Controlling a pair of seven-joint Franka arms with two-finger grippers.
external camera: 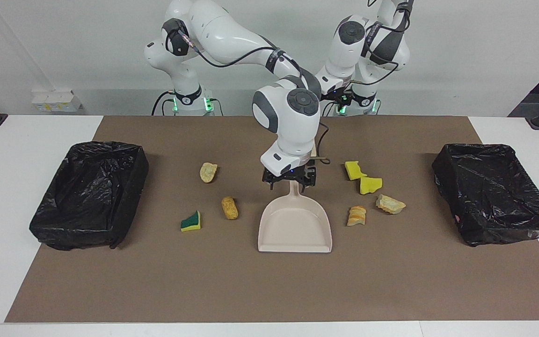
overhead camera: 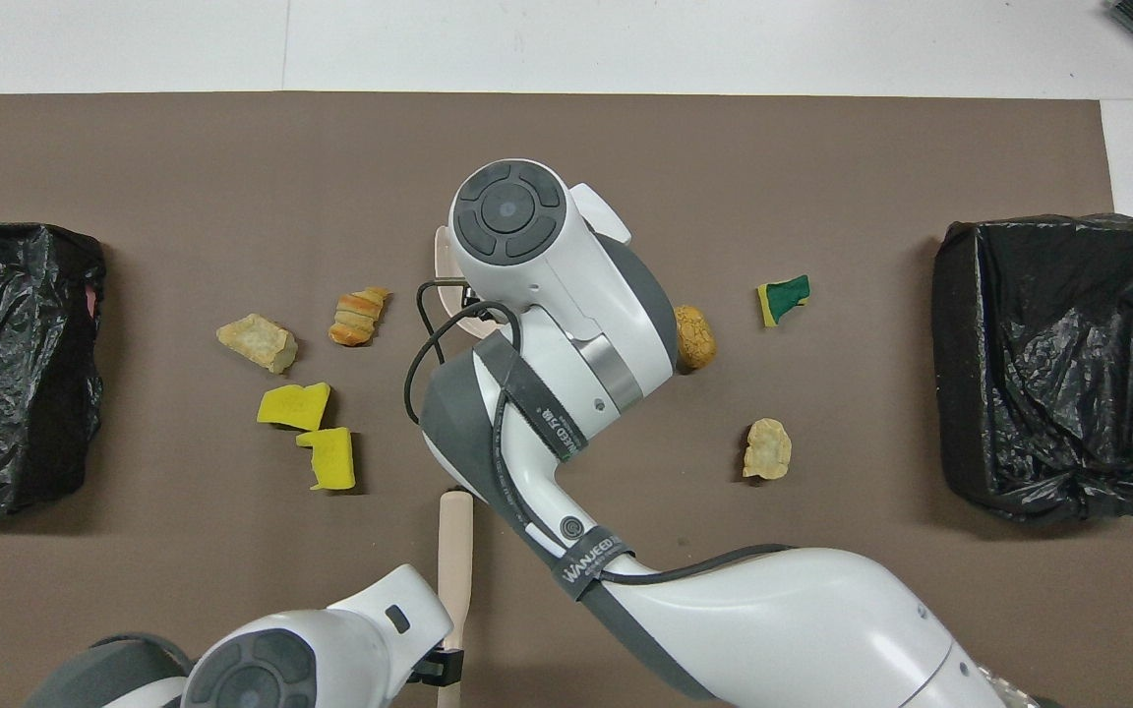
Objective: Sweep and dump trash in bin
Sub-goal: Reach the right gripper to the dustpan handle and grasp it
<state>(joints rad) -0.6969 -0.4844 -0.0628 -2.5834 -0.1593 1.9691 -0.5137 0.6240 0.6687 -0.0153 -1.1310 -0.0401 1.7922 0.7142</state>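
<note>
Lying scattered on the bench [external camera: 391, 281], seven trash scraps [external camera: 230, 208] point various ways; right hand [external camera: 289, 183] spread over the dustpan [external camera: 294, 228] handle; left hand open by the brush handle.

Counted: 2 black plastic-lined bins [external camera: 89, 192] [external camera: 491, 192], 1 beige plastic dustpan [external camera: 294, 227], 1 beige-handled brush [overhead camera: 455, 560], 7 trash scraps: 2 yellow sponge chunks [external camera: 355, 170] [external camera: 371, 185], 1 green-and-yellow sponge wedge [external camera: 190, 221], 4 tan bread-like pcs [external camera: 208, 172] [external camera: 229, 208] [external camera: 356, 216] [external camera: 390, 204].

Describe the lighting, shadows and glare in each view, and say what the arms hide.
Facing view: even, soft light; faint shadows beside the bin and scraps; sheen on the other bin's liner. The right pincer stands over the dustpan handle. Overhead view: the right arm covers most of the dustpan; the left arm hides a short part of the brush handle; creased plastic glints.
</note>
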